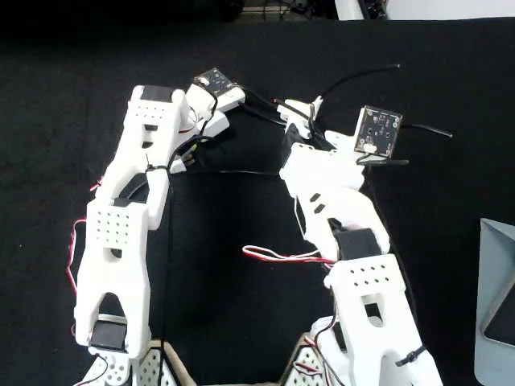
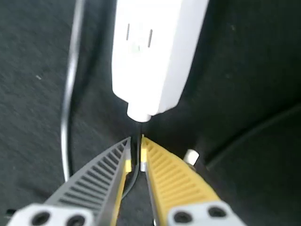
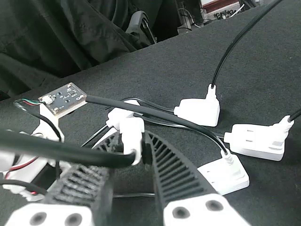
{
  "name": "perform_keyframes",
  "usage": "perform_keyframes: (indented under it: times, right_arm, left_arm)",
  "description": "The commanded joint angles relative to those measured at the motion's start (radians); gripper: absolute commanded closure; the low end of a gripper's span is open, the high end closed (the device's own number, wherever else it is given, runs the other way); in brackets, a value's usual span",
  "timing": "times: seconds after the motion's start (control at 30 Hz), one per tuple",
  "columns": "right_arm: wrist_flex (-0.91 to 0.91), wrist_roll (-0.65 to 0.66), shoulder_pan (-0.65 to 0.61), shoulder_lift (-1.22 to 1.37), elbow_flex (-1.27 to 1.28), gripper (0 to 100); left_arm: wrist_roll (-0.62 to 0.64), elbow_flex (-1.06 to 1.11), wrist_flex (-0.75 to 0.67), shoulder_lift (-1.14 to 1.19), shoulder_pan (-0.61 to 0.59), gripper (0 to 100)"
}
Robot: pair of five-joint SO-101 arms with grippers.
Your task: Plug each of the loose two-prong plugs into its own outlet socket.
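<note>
Pinching a thin black cord [image 2: 141,136] in the left hand [image 2: 136,149], with fingers all but together, just short of the white outlet socket [image 2: 155,52], two slots showing. Clamped on a white plug [image 3: 128,123] over in the right hand [image 3: 135,141], thick black cable [image 3: 155,114] trailing off it, other white cord ends [image 3: 200,112] lying near on the cloth. From above: left arm [image 1: 129,217] stretched toward 1 o'clock, right arm [image 1: 346,209] toward 11, tips pretty close to each other. Black-covered desk [image 1: 451,72] underneath, grey bin [image 1: 492,305] at the 4 o'clock edge.
</note>
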Motion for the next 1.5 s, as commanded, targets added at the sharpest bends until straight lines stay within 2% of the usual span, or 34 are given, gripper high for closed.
perform_keyframes:
  times: [0.0, 0.17, 0.33, 0.57, 0.83, 0.97, 1.23, 1.47]
  right_arm:
    - [-0.020, -0.008, 0.009, -0.022, -0.005, 98.6]
    - [-0.020, -0.008, 0.009, -0.022, -0.005, 98.6]
    - [-0.020, -0.008, 0.009, -0.022, -0.005, 98.6]
    - [-0.020, -0.008, 0.009, -0.022, -0.005, 98.6]
    - [-0.020, -0.008, 0.009, -0.022, -0.005, 98.6]
    - [-0.020, -0.008, 0.009, -0.022, -0.005, 98.6]
    - [-0.020, -0.008, 0.009, -0.022, -0.004, 98.6]
    - [-0.020, -0.008, 0.009, -0.022, -0.004, 98.6]
  left_arm:
    - [-0.014, -0.142, 0.173, -0.014, -0.002, 97]
    - [-0.008, -0.297, 0.374, -0.014, -0.004, 97]
    - [0.049, -0.294, 0.370, -0.072, -0.033, 97]
    - [0.075, -0.036, 0.370, -0.341, -0.012, 97]
    - [0.077, 0.443, 0.356, -0.758, 0.082, 97]
    - [0.081, 0.739, 0.258, -0.934, 0.094, 97]
    - [0.153, 1.365, -0.091, -1.263, 0.099, 97]
    - [0.190, 1.669, -0.265, -1.448, 0.101, 97]
